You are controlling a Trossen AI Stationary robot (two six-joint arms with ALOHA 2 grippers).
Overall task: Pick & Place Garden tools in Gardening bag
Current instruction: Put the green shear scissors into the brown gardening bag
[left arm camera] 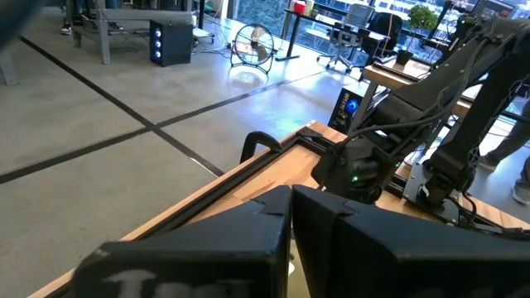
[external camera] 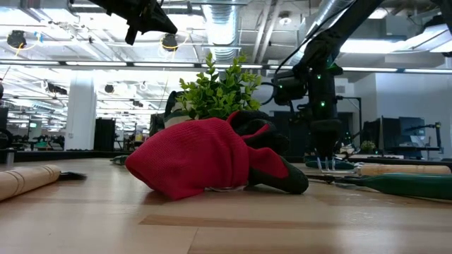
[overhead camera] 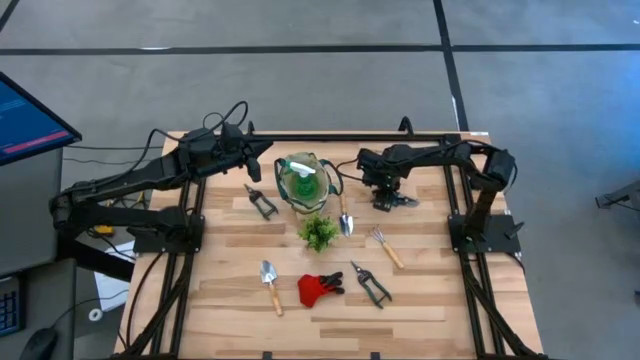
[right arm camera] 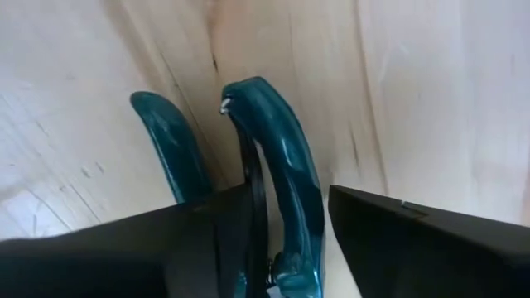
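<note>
The gardening bag [overhead camera: 326, 188] stands at the table's far middle with the green spray bottle [overhead camera: 300, 178] inside it. To its right, teal-handled shears [overhead camera: 400, 201] lie flat on the wood. My right gripper [overhead camera: 385, 198] points down over them, open, its fingers on either side of one handle [right arm camera: 286, 182]; the other handle [right arm camera: 166, 141] runs under one finger. My left gripper [overhead camera: 262, 150] hangs shut and empty above the table, left of the bag. Black-handled shears [overhead camera: 261, 201], two trowels [overhead camera: 345, 217] [overhead camera: 270, 285], a rake [overhead camera: 386, 246], red gloves [overhead camera: 320, 288] and green-handled shears [overhead camera: 371, 284] lie on the table. My right gripper comes from above, with one teal handle [right arm camera: 290, 215] of the shears between its two fingers, near the handle's pivot end. The fingers lie across the handle. The shears lie flat on the table. Whether the fingers touch the handle, I cannot tell.
A small leafy plant [overhead camera: 318, 232] stands just in front of the bag, between the two trowels. The table's black frame rails [overhead camera: 455, 190] run along its left and right sides. A monitor [overhead camera: 30, 120] sits off the table's left.
</note>
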